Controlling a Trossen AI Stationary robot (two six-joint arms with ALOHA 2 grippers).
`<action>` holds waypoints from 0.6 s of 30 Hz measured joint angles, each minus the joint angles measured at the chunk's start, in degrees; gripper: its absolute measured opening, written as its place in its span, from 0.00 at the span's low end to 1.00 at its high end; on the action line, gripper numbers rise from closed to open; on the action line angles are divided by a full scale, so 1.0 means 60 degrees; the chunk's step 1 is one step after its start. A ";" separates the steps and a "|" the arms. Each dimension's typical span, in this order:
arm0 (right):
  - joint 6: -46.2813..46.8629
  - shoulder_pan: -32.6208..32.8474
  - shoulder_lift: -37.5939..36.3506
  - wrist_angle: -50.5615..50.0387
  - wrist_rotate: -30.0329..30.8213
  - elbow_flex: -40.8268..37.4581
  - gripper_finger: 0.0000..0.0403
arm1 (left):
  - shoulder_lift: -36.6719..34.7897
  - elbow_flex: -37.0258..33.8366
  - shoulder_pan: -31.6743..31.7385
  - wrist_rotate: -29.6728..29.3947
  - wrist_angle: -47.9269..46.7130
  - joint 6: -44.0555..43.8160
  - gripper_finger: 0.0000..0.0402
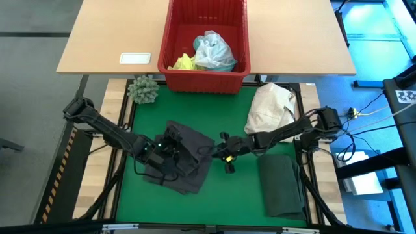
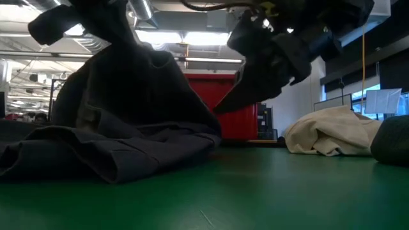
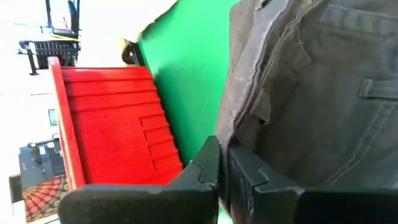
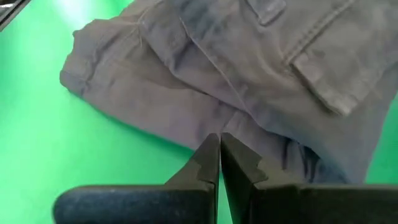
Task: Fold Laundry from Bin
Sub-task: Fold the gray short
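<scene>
A grey garment (image 1: pixel 187 159) with pockets and belt loops lies crumpled on the green mat (image 1: pixel 240 208), left of centre. My left gripper (image 3: pixel 222 146) is shut on it from the left and holds one part up, so the cloth stands as a peak (image 2: pixel 134 70) in the low view. My right gripper (image 4: pixel 219 140) comes from the right and is shut above the garment's right edge. The red bin (image 1: pixel 170 39) stands at the far edge with a turquoise (image 1: pixel 214 52) and a yellow garment (image 1: pixel 184 63) in it. My left gripper pinches a seamed edge of the grey garment (image 3: pixel 231 127) between its two fingers, slanting down from the table's left. That part is lifted, and the cloth hangs from it down to the mat, where the rest lies in folds (image 2: pixel 108 153). My right gripper has its shut fingertips empty in the air above the garment's hem (image 4: pixel 245 134) at the right edge, slanting down from the table's right. How many layers sit between the left gripper's fingers does not show. The hem stays low, just above the mat (image 2: pixel 216 118).
A cream-white cloth bundle (image 1: pixel 272 107) lies at the far right of the mat. A folded dark green garment (image 1: pixel 281 185) lies at the near right. A green spiky ball (image 1: pixel 143 89) sits at the far left corner. A white card (image 1: pixel 135 58) lies on the wooden table behind.
</scene>
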 joint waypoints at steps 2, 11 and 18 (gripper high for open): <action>0.0087 0.0000 0.0195 0.0236 0.0157 0.0000 0.04 | 0.0000 0.0000 0.0004 0.0169 0.0003 -0.0127 0.00; 0.1056 -0.0216 0.1020 0.0538 0.1590 0.0089 0.04 | 0.0000 0.0146 0.0007 0.0151 0.0017 -0.0212 0.00; 0.2484 -0.0919 0.1099 0.0239 0.2339 0.0109 0.04 | 0.0000 0.0864 -0.0275 0.0457 -0.0142 -0.0165 0.00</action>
